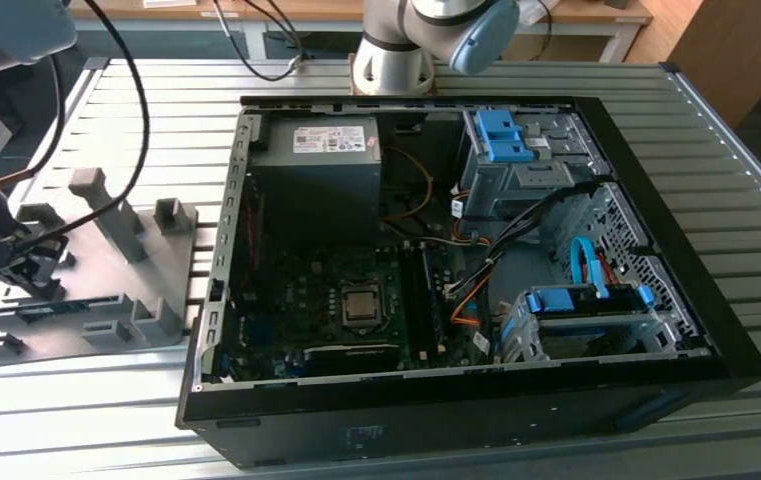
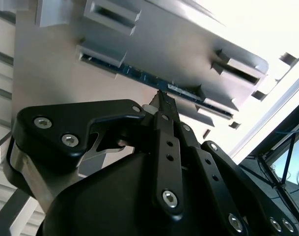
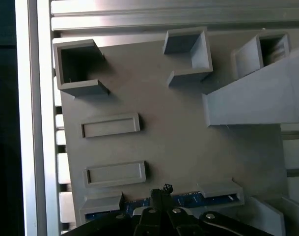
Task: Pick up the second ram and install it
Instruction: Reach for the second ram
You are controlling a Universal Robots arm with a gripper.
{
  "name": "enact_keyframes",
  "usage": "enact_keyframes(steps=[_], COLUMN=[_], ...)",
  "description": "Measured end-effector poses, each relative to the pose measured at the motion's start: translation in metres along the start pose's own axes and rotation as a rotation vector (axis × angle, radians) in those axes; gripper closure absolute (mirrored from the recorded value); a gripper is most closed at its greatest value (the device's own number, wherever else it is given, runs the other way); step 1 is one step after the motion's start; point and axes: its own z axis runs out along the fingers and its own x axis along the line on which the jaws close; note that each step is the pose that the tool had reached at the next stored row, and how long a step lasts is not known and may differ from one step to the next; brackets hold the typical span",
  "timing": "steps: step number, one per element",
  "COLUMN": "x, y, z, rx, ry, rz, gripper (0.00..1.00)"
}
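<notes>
The thin blue-green second ram (image 2: 142,74) stands on edge in slotted blocks (image 2: 100,55) along one edge of the matte grey plate (image 2: 46,98). The black gripper (image 2: 162,104) reaches its middle and hides that stretch. Whether it is clamped on the strip cannot be told.

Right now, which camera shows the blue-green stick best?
The second wrist view: the second ram runs as a long blue strip along its grey holder, at the gripper. The first wrist view catches a shorter stretch; the exterior view, barely a sliver.
</notes>
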Motion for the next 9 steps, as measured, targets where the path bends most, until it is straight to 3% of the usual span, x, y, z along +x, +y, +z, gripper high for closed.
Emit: enact_keyframes(steps=[4,9], x=[-0.0004,-0.0004], y=[-0.0058,-0.0063], z=[0.0001,0.0004], rx=[0.0087,0.0118], ry=[-0.0005,-0.0007], rz=[-0.001,-0.001], gripper=[0.9,0.9])
